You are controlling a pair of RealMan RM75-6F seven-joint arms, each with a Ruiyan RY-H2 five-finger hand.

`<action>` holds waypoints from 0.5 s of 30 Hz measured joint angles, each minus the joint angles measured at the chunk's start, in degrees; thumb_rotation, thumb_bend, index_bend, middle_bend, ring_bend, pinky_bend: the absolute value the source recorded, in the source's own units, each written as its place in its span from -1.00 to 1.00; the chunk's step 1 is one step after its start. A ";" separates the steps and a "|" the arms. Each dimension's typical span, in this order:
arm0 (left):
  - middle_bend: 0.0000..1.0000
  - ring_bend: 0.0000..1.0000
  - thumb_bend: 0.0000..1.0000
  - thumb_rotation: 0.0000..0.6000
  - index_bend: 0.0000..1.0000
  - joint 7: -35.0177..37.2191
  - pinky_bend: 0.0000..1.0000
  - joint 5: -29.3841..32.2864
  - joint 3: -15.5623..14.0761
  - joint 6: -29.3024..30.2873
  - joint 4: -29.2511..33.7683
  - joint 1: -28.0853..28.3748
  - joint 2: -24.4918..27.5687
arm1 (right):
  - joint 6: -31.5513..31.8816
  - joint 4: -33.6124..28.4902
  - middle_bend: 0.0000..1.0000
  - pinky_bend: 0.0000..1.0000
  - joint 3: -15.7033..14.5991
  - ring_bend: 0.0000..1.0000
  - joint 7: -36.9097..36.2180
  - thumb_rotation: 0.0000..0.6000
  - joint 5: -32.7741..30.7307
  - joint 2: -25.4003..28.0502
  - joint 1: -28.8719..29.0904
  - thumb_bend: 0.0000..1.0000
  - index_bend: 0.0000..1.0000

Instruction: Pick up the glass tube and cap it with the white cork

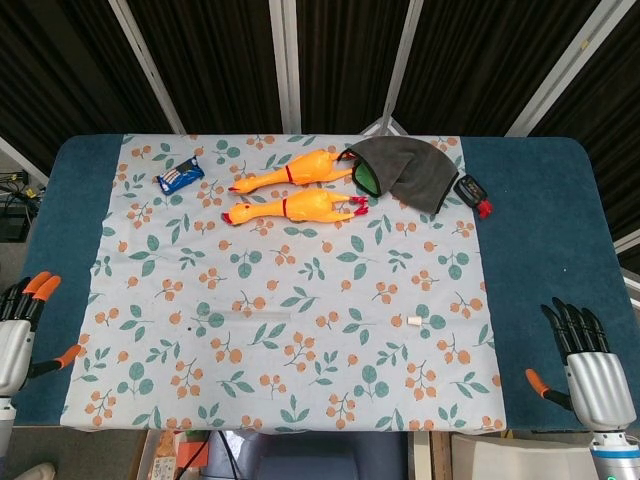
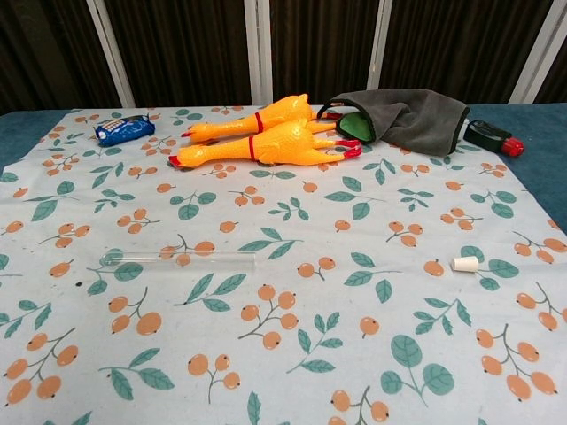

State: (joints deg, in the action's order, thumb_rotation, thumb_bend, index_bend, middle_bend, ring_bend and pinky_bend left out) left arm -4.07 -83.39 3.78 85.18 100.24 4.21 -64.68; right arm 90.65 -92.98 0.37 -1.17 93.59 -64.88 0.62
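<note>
No legible writing anywhere; small blue snack packet at cloth's 10 o'clock, print too small to read. Clear glass tube lies flat on leaf-and-berry patterned tablecloth, left of centre toward 8 o'clock. Small white cork well apart, toward 4 o'clock. Grey cloth pouch at 1 o'clock, green item inside. Left hand at 8 o'clock edge, right hand at 4 o'clock edge; both empty, fingers apart.

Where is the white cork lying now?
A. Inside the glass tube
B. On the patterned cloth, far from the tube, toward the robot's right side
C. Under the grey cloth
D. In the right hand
B: the white cork lies alone on the patterned cloth, well apart from the glass tube.
</note>
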 measured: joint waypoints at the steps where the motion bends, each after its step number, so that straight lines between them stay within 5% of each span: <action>1: -0.84 -1.00 -0.60 1.00 -0.71 -0.62 -1.00 0.28 0.12 -0.47 0.50 0.30 -0.01 | -0.06 -0.05 -1.00 -1.00 0.01 -1.00 -0.09 1.00 -0.09 0.04 0.00 -0.46 -1.00; 15: -0.39 -1.00 -0.31 1.00 -0.36 -18.90 -1.00 13.43 5.54 -12.43 6.21 11.48 -7.64 | -0.80 -0.60 -1.00 -1.00 -0.08 -1.00 -0.48 1.00 -0.33 0.27 0.18 -0.46 -1.00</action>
State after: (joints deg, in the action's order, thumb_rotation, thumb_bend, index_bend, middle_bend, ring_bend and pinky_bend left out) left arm -22.97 -69.96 9.31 72.75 106.45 15.69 -72.32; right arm 89.85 -93.58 0.30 -1.65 93.26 -64.61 0.80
